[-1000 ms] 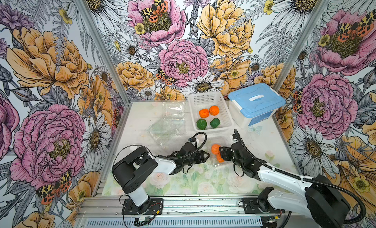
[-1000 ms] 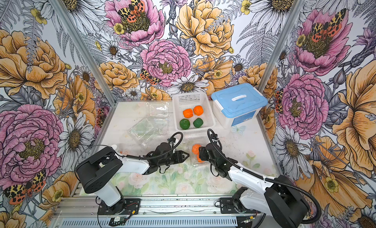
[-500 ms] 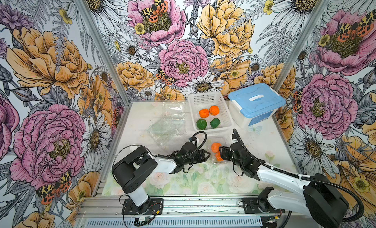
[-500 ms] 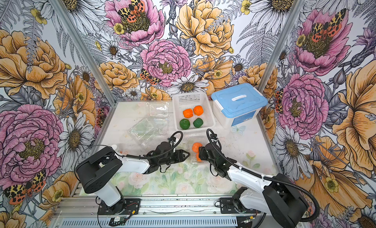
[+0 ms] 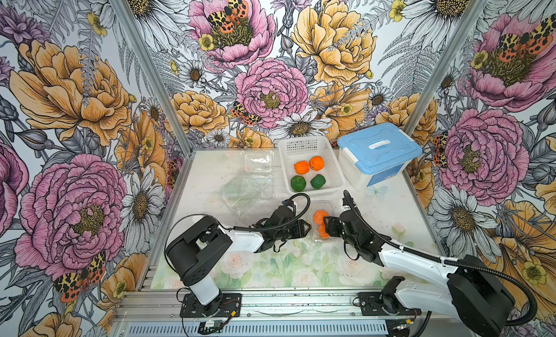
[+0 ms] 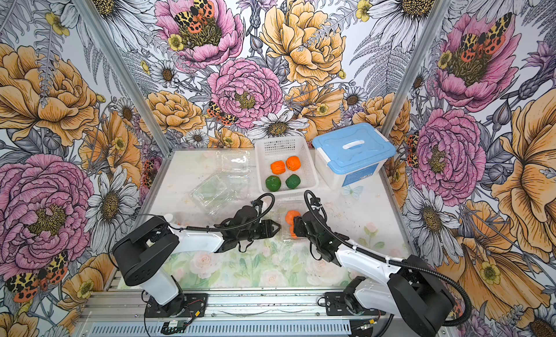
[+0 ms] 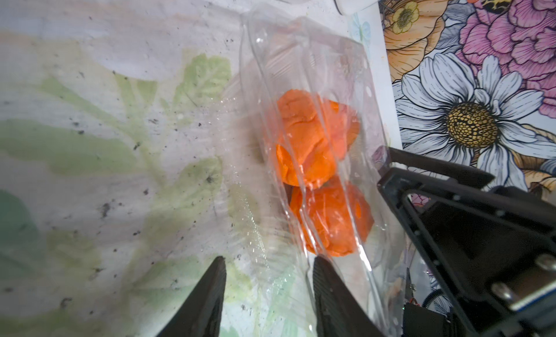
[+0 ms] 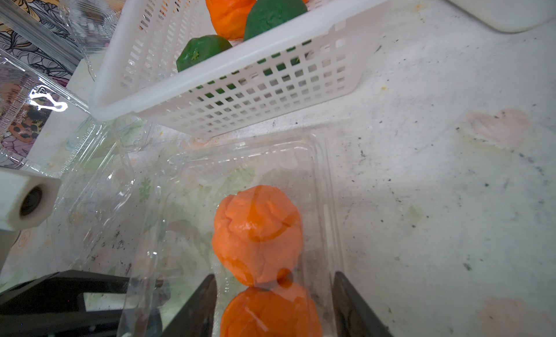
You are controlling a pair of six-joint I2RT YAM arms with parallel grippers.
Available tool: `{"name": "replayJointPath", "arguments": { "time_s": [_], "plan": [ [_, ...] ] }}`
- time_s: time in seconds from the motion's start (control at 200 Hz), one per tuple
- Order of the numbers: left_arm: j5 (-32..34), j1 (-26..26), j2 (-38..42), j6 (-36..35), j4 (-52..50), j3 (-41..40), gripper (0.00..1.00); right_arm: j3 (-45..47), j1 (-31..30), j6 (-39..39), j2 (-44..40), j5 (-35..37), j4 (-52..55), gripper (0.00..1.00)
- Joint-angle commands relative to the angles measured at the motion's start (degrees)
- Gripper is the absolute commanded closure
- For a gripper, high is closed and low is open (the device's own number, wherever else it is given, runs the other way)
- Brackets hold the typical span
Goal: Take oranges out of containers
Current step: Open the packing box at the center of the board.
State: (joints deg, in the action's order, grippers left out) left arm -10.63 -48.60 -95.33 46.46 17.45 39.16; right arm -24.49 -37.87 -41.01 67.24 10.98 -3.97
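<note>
Right gripper (image 8: pixel 274 273): jaws flank the nearer orange (image 8: pixel 264 314) in the closed clamshell (image 8: pixel 326 176), grip unclear. Left gripper (image 7: pixel 270 257), jaws apart, straddles its clear plastic edge. Beyond, the white basket (image 5: pixel 310 142) holds two oranges (image 5: pixel 301 167) and two green fruits (image 5: pixel 298 183).

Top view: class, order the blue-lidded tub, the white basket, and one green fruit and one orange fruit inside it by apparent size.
1. blue-lidded tub
2. white basket, somewhat smaller
3. green fruit and orange fruit: they look alike, so unranked.
</note>
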Motion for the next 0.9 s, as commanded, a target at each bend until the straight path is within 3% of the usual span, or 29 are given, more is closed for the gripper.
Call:
{"name": "replayJointPath", "arguments": {
  "time_s": [0.0, 0.18, 0.365, 0.53, 0.741, 0.896],
  "plan": [
    [1.57, -0.62, 0.03, -2.95, -1.54, 2.58, 0.54, -1.04, -1.22, -0.05, 0.96, -2.64, 2.56, 0.4],
    [0.53, 0.33, -1.43, -3.27, -1.94, 3.67, 0.68, -1.43, -1.22, 0.32, 0.87, -2.34, 3.17, 0.4],
    [-0.6, 1.78, -1.32, -5.12, -3.04, 4.6, 0.74, -2.49, -1.24, 1.03, 0.67, -1.85, 4.33, 0.4],
    [-0.93, 2.63, -1.16, -6.29, -4.11, 5.38, 0.91, -2.07, -1.22, 1.03, -0.33, -1.93, 4.14, 0.39],
    [-1.76, 3.56, -1.45, -6.63, -4.09, 5.61, 1.0, -1.83, -1.16, 1.44, -2.23, -1.94, 4.47, 0.37],
    [-2.19, 4.37, -0.71, -7.05, -4.1, 5.02, 1.0, -1.96, -1.02, 2.46, -4.09, -1.6, 5.61, 0.36]
  ]
}}
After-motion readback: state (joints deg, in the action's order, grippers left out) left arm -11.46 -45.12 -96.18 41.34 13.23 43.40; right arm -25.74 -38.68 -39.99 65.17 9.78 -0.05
